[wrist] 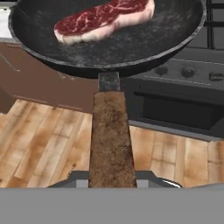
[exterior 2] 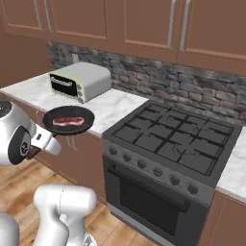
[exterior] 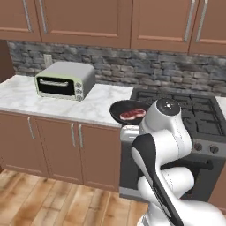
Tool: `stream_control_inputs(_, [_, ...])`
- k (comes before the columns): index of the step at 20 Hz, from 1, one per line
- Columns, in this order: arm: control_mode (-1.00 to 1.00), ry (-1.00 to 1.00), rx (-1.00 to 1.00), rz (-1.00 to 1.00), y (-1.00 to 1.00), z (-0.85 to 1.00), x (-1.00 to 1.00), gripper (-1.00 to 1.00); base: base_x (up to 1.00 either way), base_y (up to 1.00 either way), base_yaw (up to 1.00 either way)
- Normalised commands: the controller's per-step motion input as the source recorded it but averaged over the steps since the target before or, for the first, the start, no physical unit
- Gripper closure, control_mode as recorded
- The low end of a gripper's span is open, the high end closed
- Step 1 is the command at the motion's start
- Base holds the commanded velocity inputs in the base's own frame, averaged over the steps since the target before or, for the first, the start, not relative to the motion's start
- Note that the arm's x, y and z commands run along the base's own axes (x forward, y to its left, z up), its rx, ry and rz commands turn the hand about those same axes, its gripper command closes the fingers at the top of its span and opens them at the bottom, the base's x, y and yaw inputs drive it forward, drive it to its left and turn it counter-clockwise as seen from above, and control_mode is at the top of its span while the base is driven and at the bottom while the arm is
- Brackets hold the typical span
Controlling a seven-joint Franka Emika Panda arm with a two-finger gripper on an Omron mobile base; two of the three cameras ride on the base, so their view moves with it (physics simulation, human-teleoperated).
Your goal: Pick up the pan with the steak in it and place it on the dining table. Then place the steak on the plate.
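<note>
**Pan airborne, steak aboard**

Pan (wrist: 109, 48) is held off the surfaces, in front of the counter edge (exterior: 66, 110) beside the stove (exterior 2: 178, 144). Steak (wrist: 103, 19) lies flat inside it (toward the far side). Gripper (wrist: 113, 177) jaws are clamped on the wooden handle's near end; the handle runs straight out from them to the pan.

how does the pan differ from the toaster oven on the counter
The pan is round, shallow and black; the toaster oven is a boxy, pale grey-green appliance with a dark glass door. The pan is held up in the air in front of the cabinets by its wooden handle, while the toaster oven rests on the marble counter. The pan carries a raw steak in the open; nothing shows inside the toaster oven.
</note>
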Motion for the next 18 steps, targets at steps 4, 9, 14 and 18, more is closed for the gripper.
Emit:
stream_control_inputs(4, [1.0, 0.0, 0.0, 0.0, 0.0, 0.0, 0.0, 1.0, -0.01, 0.0, 0.5])
stream_control_inputs(9, [1.0, 0.0, 0.0, 0.0, 0.0, 0.0, 0.0, 1.0, -0.01, 0.0, 0.5])
stream_control_inputs(14, [1.0, 0.0, 0.0, 0.0, 0.0, 0.0, 0.0, 1.0, -0.01, 0.0, 0.5])
stream_control_inputs(18, [1.0, 0.0, 0.0, 0.0, 0.0, 0.0, 0.0, 1.0, -0.01, 0.0, 0.5])
